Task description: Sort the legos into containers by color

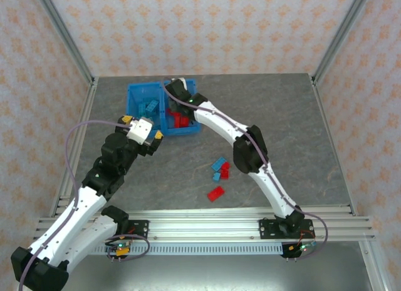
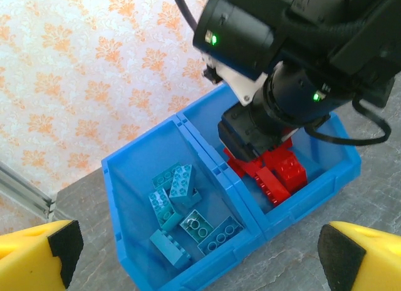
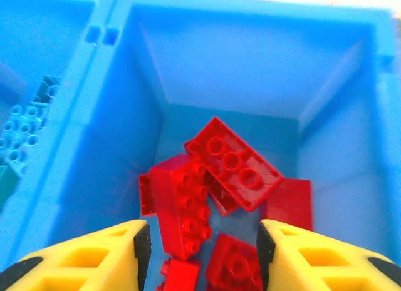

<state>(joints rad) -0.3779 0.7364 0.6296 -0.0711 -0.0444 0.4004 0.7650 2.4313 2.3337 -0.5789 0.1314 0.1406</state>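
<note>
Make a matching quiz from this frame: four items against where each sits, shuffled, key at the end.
Items
1. teal legos
2. piled red legos
3. loose legos
4. right pincer

Places
A. on the table, on the near side of the bin
B. hanging open over the right compartment
C. lying in the left compartment
D. on the floor of the right compartment

Pairs: 1-C, 2-D, 3-A, 4-B
</note>
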